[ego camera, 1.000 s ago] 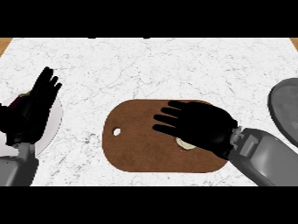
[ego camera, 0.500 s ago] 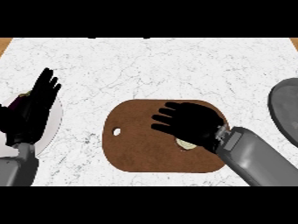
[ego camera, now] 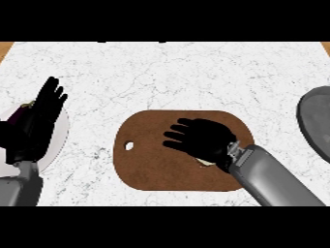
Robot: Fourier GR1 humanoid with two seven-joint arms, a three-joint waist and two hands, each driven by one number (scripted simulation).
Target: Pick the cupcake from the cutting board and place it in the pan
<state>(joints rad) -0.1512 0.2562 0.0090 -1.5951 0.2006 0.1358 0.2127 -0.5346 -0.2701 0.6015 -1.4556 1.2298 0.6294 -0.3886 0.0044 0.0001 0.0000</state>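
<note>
On cutting board (ego camera: 153, 169), right hand (ego camera: 203, 139) open over cupcake (ego camera: 206, 162), left hand (ego camera: 35, 118) open.

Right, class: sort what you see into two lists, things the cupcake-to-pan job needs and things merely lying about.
Needed: cupcake, mostly hidden under the right robot hand; board; pan.

Lying about: plate at left, with a dark item on it, behind the resting left robot hand.

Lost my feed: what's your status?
Right hand over cupcake on cutting board, grasp unclear. Left hand open, resting. Pan unobstructed.
</note>
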